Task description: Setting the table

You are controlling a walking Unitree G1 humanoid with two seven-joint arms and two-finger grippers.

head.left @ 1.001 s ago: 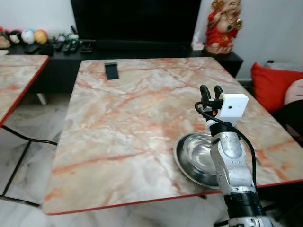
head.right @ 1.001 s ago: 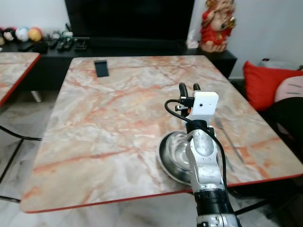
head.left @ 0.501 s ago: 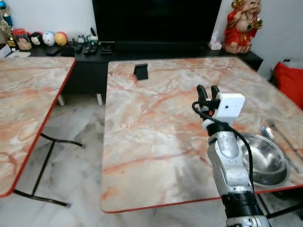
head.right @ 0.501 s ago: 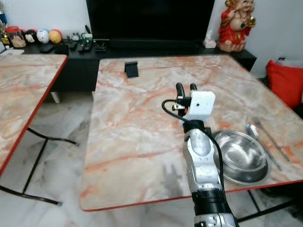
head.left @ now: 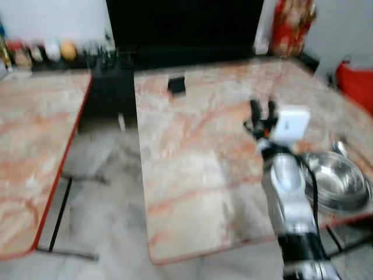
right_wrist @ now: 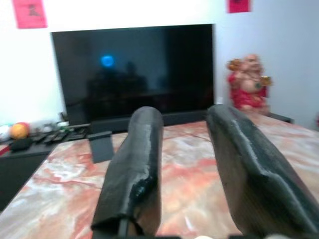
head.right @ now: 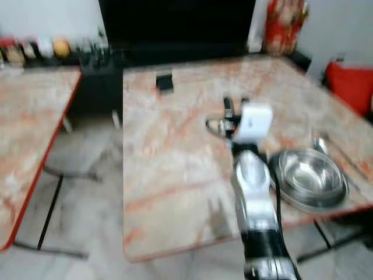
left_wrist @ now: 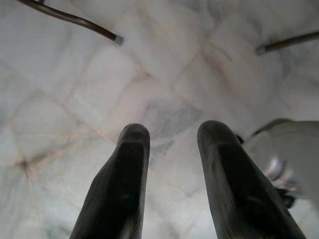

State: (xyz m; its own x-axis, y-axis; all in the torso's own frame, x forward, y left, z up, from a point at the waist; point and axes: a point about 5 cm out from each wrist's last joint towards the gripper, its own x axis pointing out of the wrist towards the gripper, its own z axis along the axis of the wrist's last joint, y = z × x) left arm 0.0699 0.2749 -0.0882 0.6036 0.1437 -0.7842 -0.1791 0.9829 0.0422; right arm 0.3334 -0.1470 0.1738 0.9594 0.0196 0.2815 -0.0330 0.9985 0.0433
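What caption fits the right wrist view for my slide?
Open right gripper held empty above the marble table, facing a dark television and red figurine.

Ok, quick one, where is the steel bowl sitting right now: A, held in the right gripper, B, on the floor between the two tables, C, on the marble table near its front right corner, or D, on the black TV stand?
C: the steel bowl rests on the marble table near its front right corner, just right of the raised right gripper, whose fingers are open and hold nothing.
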